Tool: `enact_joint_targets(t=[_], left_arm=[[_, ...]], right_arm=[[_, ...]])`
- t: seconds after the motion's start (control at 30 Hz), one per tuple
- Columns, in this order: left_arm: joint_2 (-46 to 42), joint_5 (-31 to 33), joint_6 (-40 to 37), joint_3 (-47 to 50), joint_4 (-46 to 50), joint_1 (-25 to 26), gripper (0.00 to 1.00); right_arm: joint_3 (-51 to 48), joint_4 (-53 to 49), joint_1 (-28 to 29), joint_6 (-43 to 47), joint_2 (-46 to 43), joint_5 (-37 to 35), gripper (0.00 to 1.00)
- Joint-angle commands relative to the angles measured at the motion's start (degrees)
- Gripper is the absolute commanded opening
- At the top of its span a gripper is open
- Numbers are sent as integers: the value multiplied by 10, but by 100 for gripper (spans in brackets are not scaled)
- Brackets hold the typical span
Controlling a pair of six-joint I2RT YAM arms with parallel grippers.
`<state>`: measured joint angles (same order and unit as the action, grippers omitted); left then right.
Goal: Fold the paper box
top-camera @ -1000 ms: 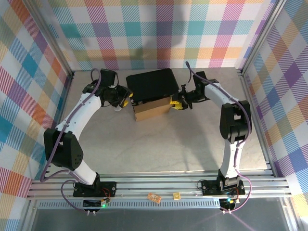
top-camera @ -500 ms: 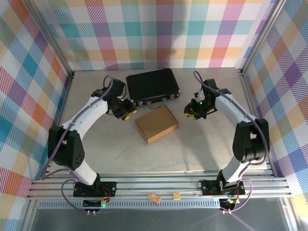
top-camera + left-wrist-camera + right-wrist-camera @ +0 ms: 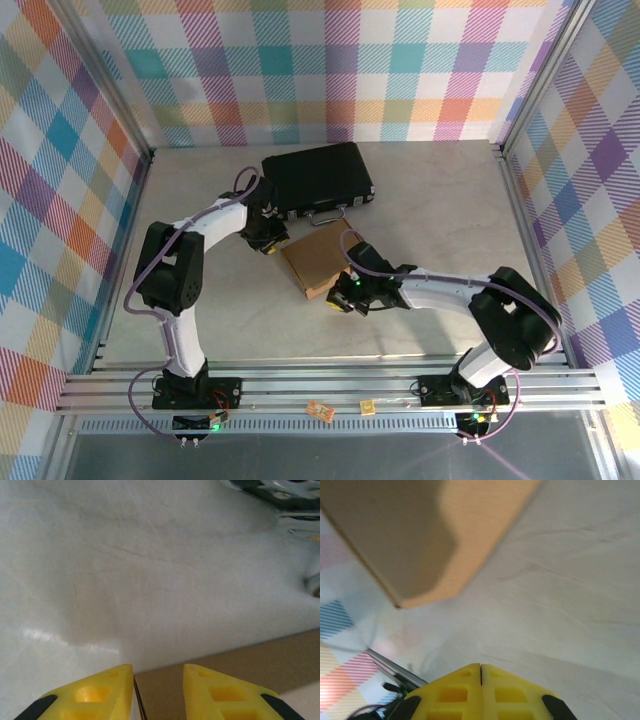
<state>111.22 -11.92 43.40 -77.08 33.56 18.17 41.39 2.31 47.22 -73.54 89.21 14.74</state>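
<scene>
- Roughly mid-bench (image 3: 440, 215), the paper box (image 3: 320, 258) lies flat and looks closed. It is turned at a slant, just beside the near edge of the black case (image 3: 318, 178).
- Left tool (image 3: 268, 241) sits at the box's left corner. In the left wrist view its yellow fingers (image 3: 100, 692) stand a narrow gap apart, with brown cardboard between and ahead of them. Whether they pinch it cannot be told.
- Right tool (image 3: 338, 298) sits low at the box's near corner. In the right wrist view its fingers are pressed together with nothing between them, and the box is just ahead of the tips.
- Plaid walls (image 3: 330, 70) surround the bench.
</scene>
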Motion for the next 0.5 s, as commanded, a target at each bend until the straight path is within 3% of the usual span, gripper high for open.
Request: enact_joint_targets(t=[0.0,0.3,0.47], left_arm=[[15,-7,-14,-11,-23,-5,32],[41,-35,-35,-18,-21,-5,32],[46,-52,-43,-10,-21,-5,31]], right_arm=[[-23,166,10,-118,44,-62,0],[-3,173,51,-178,90,-146,0],[-2,204,67,-211,110,-160,0]])
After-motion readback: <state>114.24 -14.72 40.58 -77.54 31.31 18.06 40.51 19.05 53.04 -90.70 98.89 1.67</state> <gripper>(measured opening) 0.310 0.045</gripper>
